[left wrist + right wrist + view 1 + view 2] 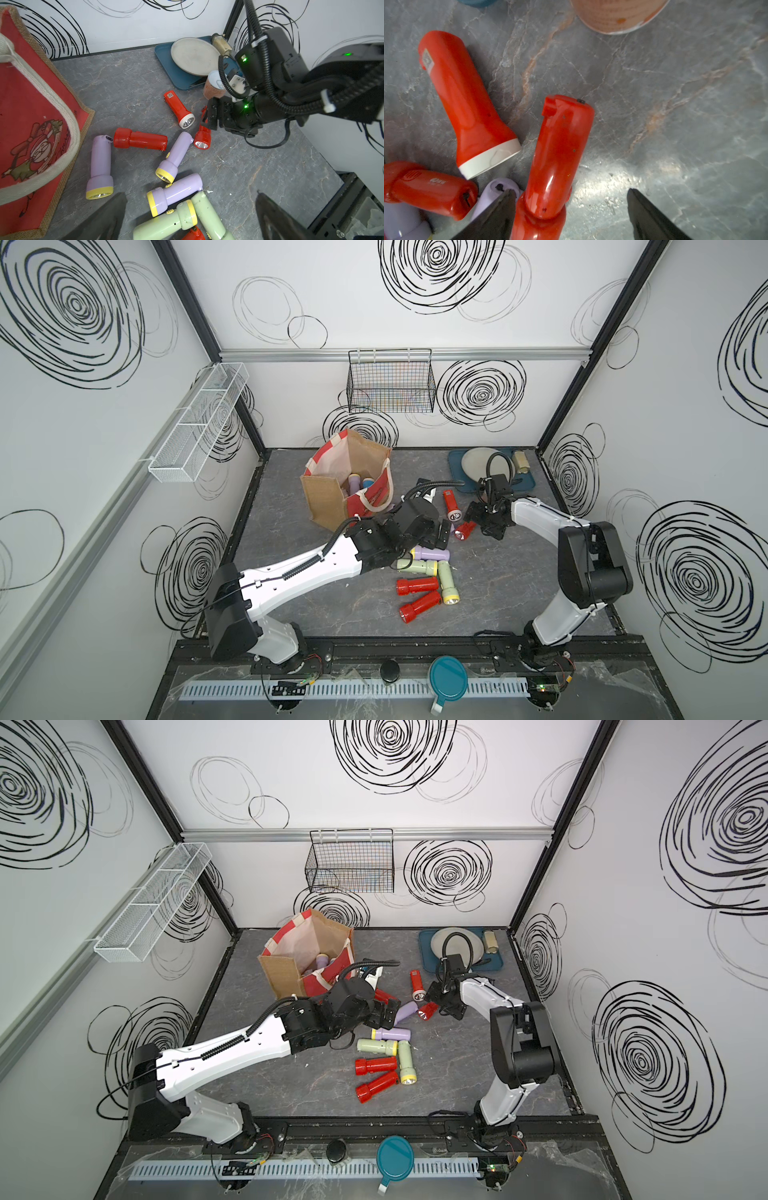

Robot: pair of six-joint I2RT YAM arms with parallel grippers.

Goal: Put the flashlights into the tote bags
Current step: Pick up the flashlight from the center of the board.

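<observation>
The brown jute tote bag [328, 497] with red side panels stands open at the back left, with a lilac flashlight [354, 481] inside. Several flashlights lie loose on the grey table: lilac [430, 552], pale green [415, 568] and red [417, 585]. My left gripper [191, 209] hangs open above the lilac and green ones, holding nothing. My right gripper [571, 199] is low over a red flashlight [558, 158] that lies between its open fingers; one finger [504, 207] touches it and the other stands apart. A white-headed red flashlight [467, 108] lies beside it.
A blue tray [455, 458] with a round plate [478, 462] sits at the back right, and a tan can [213, 85] stands just in front of it. A black wire basket [390, 385] and a white mesh shelf [199, 423] hang on the walls.
</observation>
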